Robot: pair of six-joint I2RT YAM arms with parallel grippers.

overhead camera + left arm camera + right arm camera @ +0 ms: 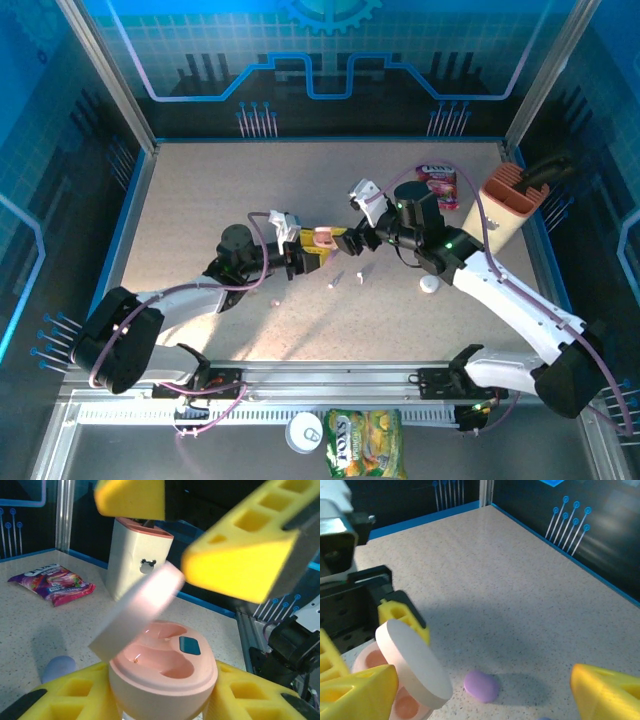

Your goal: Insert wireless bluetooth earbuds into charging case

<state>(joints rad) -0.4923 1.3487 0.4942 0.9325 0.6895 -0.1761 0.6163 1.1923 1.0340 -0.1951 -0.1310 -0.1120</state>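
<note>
A pink charging case (165,672) stands upright between my left gripper's (162,692) yellow pads, and that gripper is shut on it. Its pale lid (137,612) is hinged open and both wells look empty. In the top view the case (323,237) hangs above mid-table, with my right gripper (358,238) open right beside it. One of the right gripper's fingers (357,692) sits against the lid (412,665). A lilac rounded object lies on the table under the open right gripper (480,700). Two tiny earbuds (335,281) (359,272) and a pink one (275,300) lie below.
A white round case (429,284) rests by the right arm. A purple candy packet (440,185) and a pink-topped white holder box (510,200) stand at the back right. A snack bag (362,440) and a white tin (303,430) lie in front of the rail.
</note>
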